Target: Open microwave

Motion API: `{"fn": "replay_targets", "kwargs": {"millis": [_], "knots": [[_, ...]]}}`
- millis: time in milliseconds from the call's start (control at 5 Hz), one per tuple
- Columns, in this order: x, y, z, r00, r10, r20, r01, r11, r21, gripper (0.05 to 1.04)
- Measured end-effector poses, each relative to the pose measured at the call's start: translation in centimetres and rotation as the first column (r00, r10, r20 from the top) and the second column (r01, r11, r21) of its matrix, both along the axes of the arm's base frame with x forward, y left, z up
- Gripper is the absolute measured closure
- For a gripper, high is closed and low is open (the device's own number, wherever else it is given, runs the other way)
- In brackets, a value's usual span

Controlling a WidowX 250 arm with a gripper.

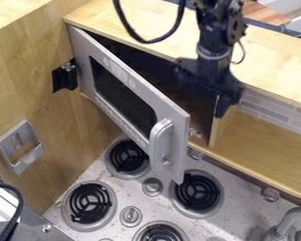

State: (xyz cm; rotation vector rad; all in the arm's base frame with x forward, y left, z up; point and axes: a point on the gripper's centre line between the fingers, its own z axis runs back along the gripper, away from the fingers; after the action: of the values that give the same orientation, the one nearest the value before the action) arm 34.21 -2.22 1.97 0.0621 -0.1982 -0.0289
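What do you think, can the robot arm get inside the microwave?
Probably yes: the door stands open, and the claw hangs by the dark opening, with nothing I can see blocking the way.

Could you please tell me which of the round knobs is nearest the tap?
It is the clear knob at the right, just below the wooden shelf. The others all sit farther left, nearer the open microwave door.

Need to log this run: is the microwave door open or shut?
Open: the microwave door stands swung out over the stove, exposing the dark cavity behind it.
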Motion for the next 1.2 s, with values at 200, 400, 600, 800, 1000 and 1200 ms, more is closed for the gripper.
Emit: {"fn": "replay_targets", "kwargs": {"millis": [200,400,600,800,1000,1200], "knots": [[-1.6,1.2,-1.2,0.998,0.04,-0.043,-0.04,0.999,0.005,0.085],[-3.1,2.3,-0.9,0.994,0.099,-0.052,-0.098,0.995,0.018,0.085],[-4.7,3.7,-0.4,0.986,0.162,-0.05,-0.16,0.987,0.029,0.085],[-6.7,5.4,-0.6,0.97,0.234,-0.058,-0.233,0.972,0.024,0.084],[-8.3,6.9,-1.4,0.946,0.313,-0.079,-0.313,0.95,0.008,0.084],[-9.3,8.7,-1.4,0.922,0.381,-0.072,-0.383,0.924,-0.008,0.084]]}}
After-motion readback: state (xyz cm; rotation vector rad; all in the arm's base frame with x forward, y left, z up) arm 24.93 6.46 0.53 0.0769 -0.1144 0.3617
